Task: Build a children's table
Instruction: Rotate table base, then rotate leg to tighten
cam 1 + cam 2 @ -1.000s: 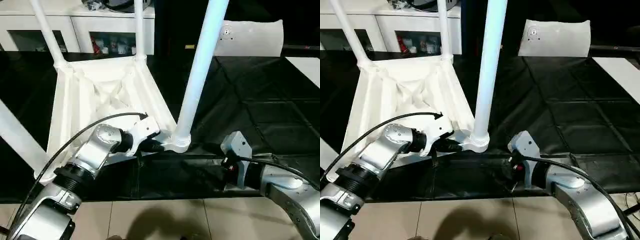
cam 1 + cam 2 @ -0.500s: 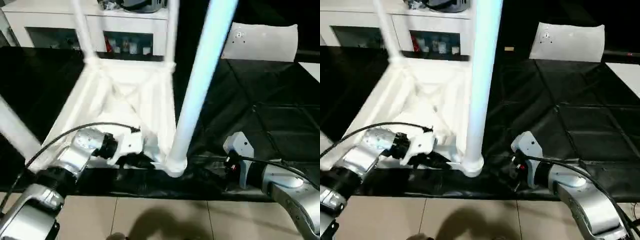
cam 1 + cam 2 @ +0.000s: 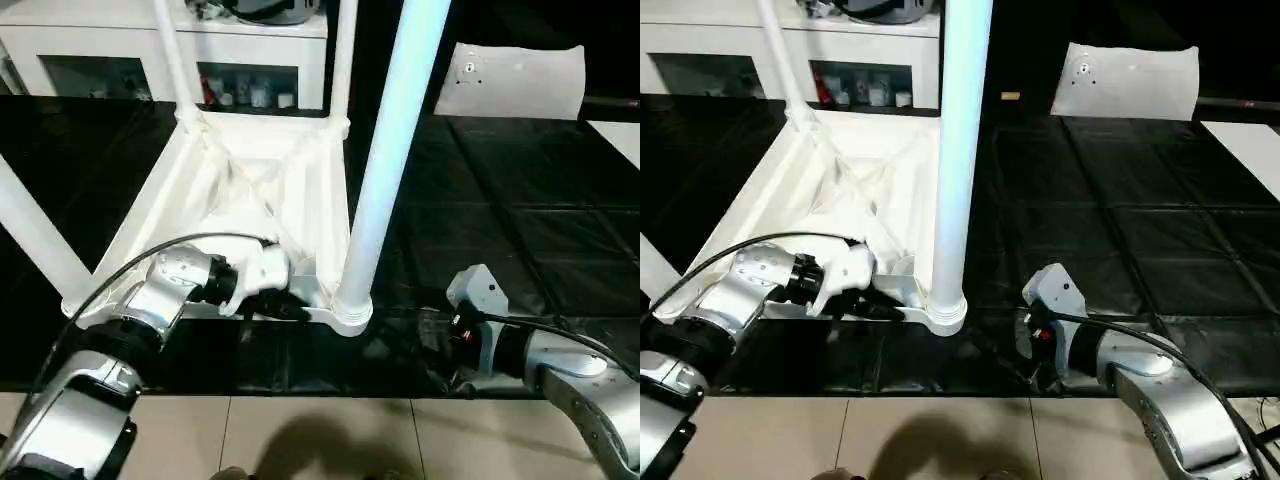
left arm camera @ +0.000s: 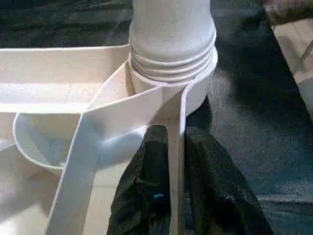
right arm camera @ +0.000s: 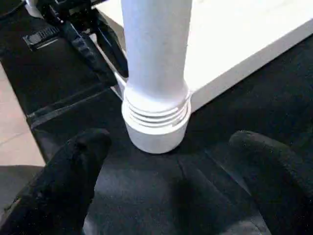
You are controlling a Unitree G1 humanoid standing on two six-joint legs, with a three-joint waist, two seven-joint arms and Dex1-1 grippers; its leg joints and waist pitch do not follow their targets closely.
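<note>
The white tabletop [image 3: 250, 190] lies upside down on the black mat, ribs up. Four white legs stand in its corner sockets; the near right leg [image 3: 385, 160] rises from its socket [image 3: 350, 310]. My left gripper [image 3: 290, 305] sits at the near rim just left of that socket. In the left wrist view its black fingers [image 4: 151, 161] press against both sides of the thin rim wall, so the left gripper [image 4: 173, 142] is shut on it. My right gripper [image 5: 171, 139] hovers wide open above the mat to the right of the socket [image 5: 156, 127], holding nothing.
A white cabinet with glass doors [image 3: 100, 50] stands behind the table. A flat white sheet with a small hole [image 3: 510, 80] leans at the back right. Black mat [image 3: 520, 200] spreads to the right. Tiled floor [image 3: 320, 440] begins at the near edge.
The tabletop's far end has swung to the right about its near right corner, my left gripper staying on the rim. My right gripper has kept its place and stayed open.
</note>
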